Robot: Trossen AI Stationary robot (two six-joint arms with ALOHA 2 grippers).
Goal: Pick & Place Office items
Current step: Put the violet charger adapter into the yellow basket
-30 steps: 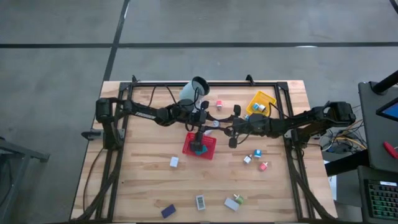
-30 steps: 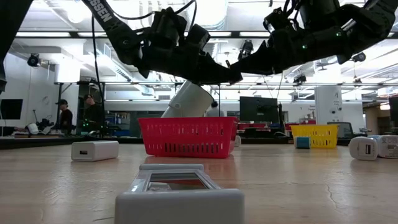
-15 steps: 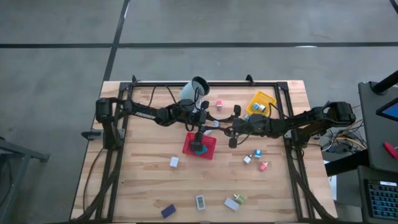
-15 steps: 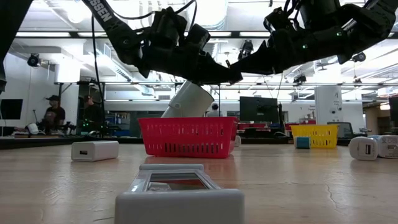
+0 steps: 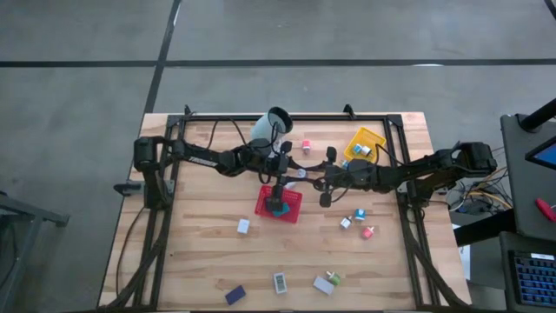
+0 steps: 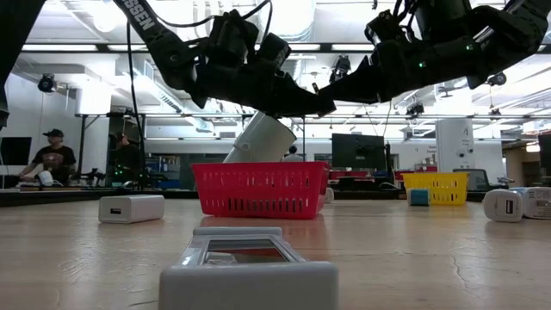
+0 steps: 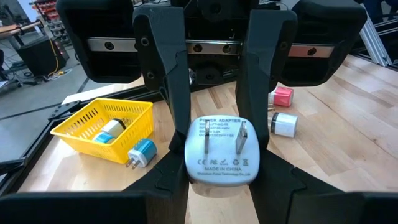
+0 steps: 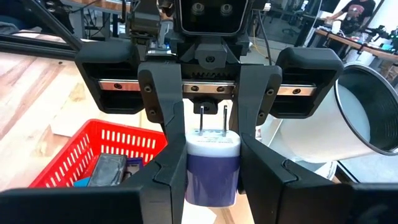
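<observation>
Office items lie scattered over the wooden table [image 5: 200,252] in the high view: a white block [image 5: 243,226], a dark blue piece [image 5: 234,295] and a framed flat rectangle [image 5: 280,283] near the front edge, small white, blue and pink pieces [image 5: 357,221] to the right, while the red tray [image 5: 292,209] sits mid-table holding a teal item [image 5: 277,209]; the left gripper [image 5: 283,174] and right gripper [image 5: 323,183] meet just behind that tray, beside the tipped white cup [image 5: 265,127], with the yellow tray [image 5: 365,142] further right. From the low view the flat rectangle [image 6: 248,267] lies nearest, a white charger [image 6: 131,207] sits left of the red tray [image 6: 258,189], and both arms hang above. Through the left wrist view, the fingers [image 7: 166,93] are closed on a white power adapter [image 7: 222,149], prongs facing the camera. Through the right wrist view, the fingers [image 8: 163,118] clamp a blue-and-white plug adapter [image 8: 212,165] above the red tray's [image 8: 81,155] edge
</observation>
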